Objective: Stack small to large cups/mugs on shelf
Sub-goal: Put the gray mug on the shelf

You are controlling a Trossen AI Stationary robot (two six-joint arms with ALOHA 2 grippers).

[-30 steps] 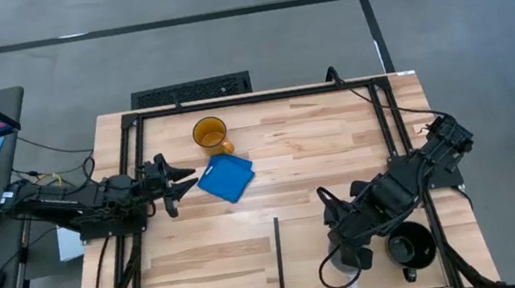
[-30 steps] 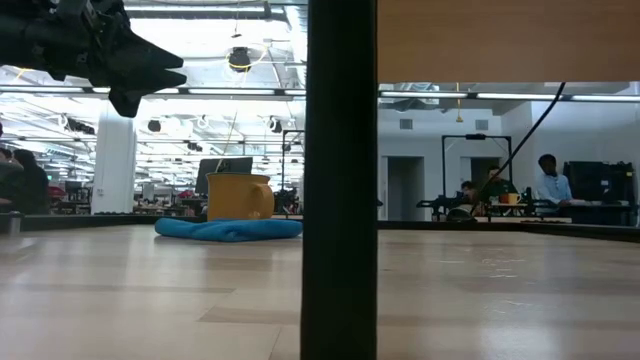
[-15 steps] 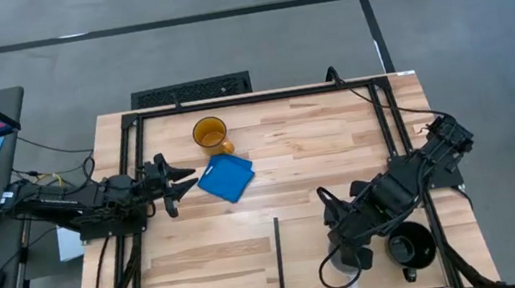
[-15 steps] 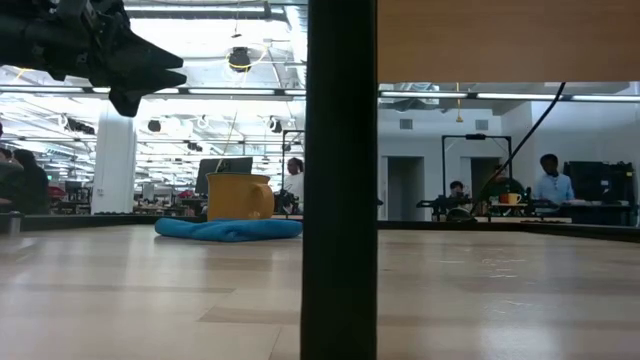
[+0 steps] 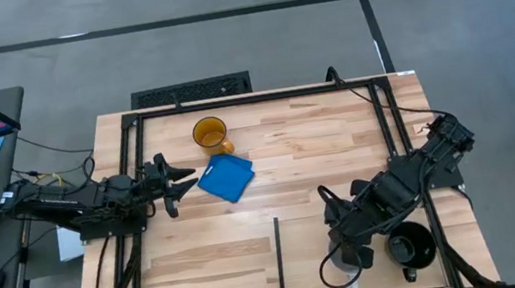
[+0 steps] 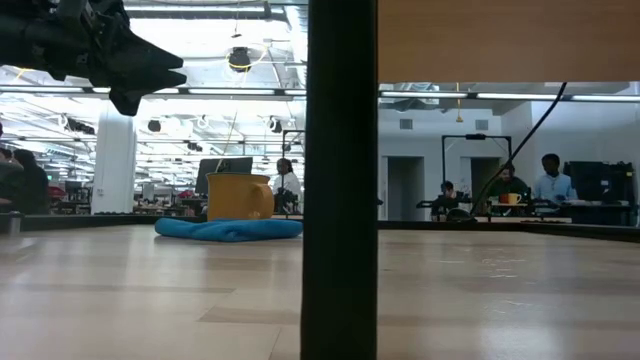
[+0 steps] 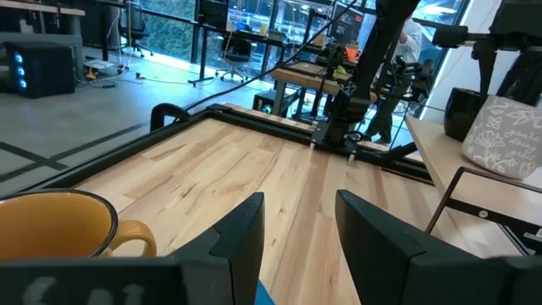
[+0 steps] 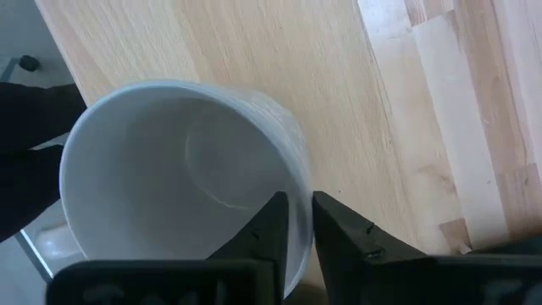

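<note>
Nothing visibly moved: right claw (image 8: 292, 224) narrowly parted astride white mug's (image 8: 182, 174) rim, left claw (image 7: 296, 229) open, empty.

Mid-table is open wood between the blue square (image 5: 226, 179) and the black divider strip (image 5: 279, 259). Shelf (image 5: 379, 286) side is crowded (white mug (image 5: 339, 269), black mug (image 5: 411, 245), right gripper (image 5: 353, 252) over them). Amber mug (image 5: 210, 133) stands near the left part of the far edge.

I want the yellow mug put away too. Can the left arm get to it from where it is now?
Probably yes. The left gripper hangs open beside the blue square, and the yellow mug stands just past that, nearer the table's far edge, with nothing between them. The right gripper is busy at the white mug.
</note>
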